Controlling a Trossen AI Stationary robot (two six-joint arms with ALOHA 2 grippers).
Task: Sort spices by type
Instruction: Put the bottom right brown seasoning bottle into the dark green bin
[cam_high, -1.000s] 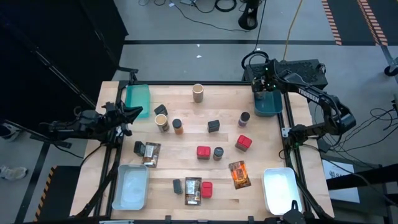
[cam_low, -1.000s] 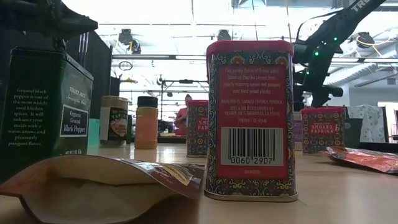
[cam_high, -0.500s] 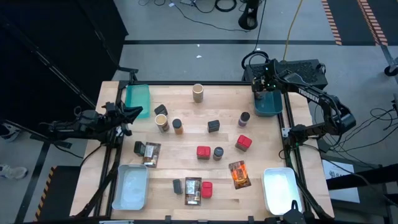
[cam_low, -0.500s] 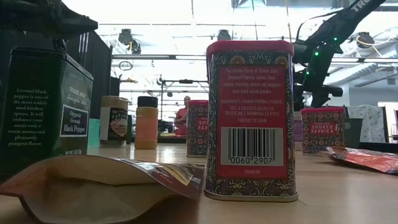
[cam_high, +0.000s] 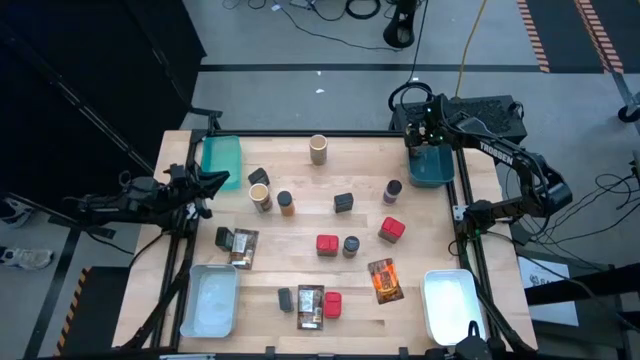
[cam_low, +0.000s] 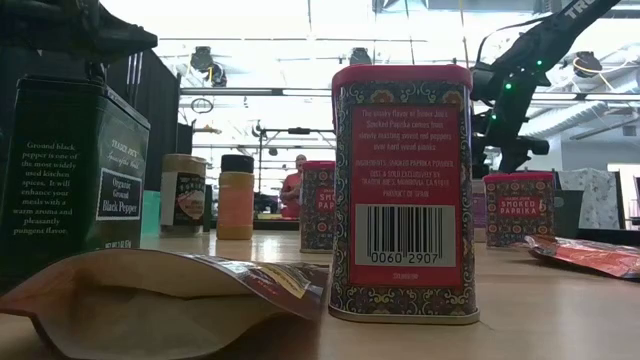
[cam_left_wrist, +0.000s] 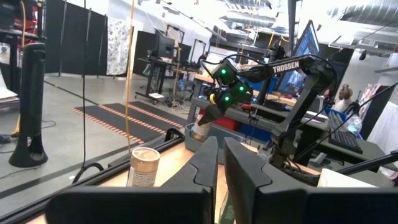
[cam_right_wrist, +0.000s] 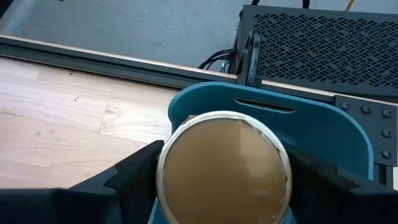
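**Inspector:** Item under review: the tan cylinder (cam_right_wrist: 224, 167), a round container seen lid-on in the right wrist view, directly over the teal bin (cam_right_wrist: 323, 134) at the table's far right corner. Long axis vertical, lid facing the camera.

**Assistant:** Handling character?

**Inspector:** In my judgement rigid and light, with smooth curved walls that could slip. Best taken across the diameter, at mid-height.

**Assistant:** And the claw?

**Inspector:** The right gripper (cam_right_wrist: 224, 180) has a finger on either side of it, spread wide. Whether the fingers actually press it, I cannot tell.

**Assistant:** The other arm?

**Inspector:** The left gripper (cam_left_wrist: 219, 163) waits at the table's left edge, fingers together, holding nothing.
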